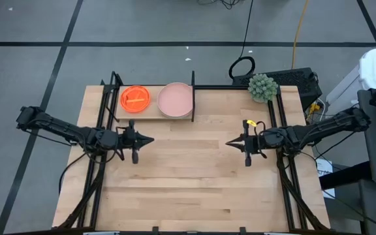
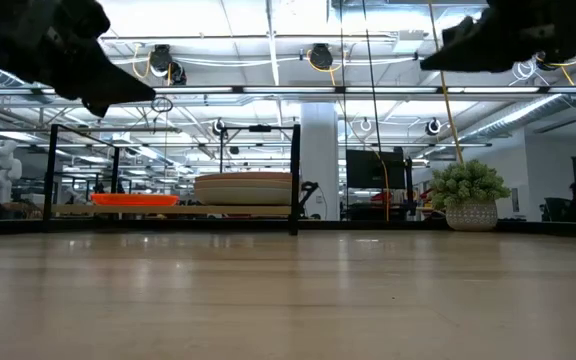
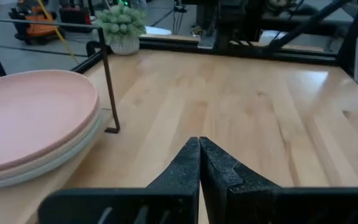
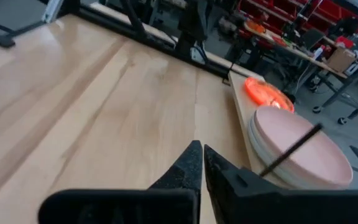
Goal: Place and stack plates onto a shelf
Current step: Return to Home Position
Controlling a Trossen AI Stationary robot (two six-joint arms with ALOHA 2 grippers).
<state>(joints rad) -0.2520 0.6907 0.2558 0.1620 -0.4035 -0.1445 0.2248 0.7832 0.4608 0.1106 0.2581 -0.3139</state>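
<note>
A stack of large plates with a pale-pink one on top (image 1: 175, 99) (image 3: 33, 121) (image 4: 297, 146) rests on the low wooden shelf (image 1: 152, 116) at the table's far side. Beside it, toward the left, a stack of small translucent orange plates (image 1: 135, 98) (image 2: 134, 200) (image 4: 264, 92) sits on the same shelf. My left gripper (image 1: 150, 140) (image 3: 199, 144) hovers shut above the table, near of the shelf. My right gripper (image 1: 228, 143) (image 4: 197, 148) hovers shut toward the table's right, pointing at the left one. Both are empty.
A small potted plant (image 1: 263, 87) (image 2: 468, 195) stands at the far right corner. Black frame posts (image 1: 192, 94) rise at the shelf's ends. Black rails (image 1: 286, 173) run along the table's left and right edges. Bare wood (image 1: 188, 176) lies between and near of the grippers.
</note>
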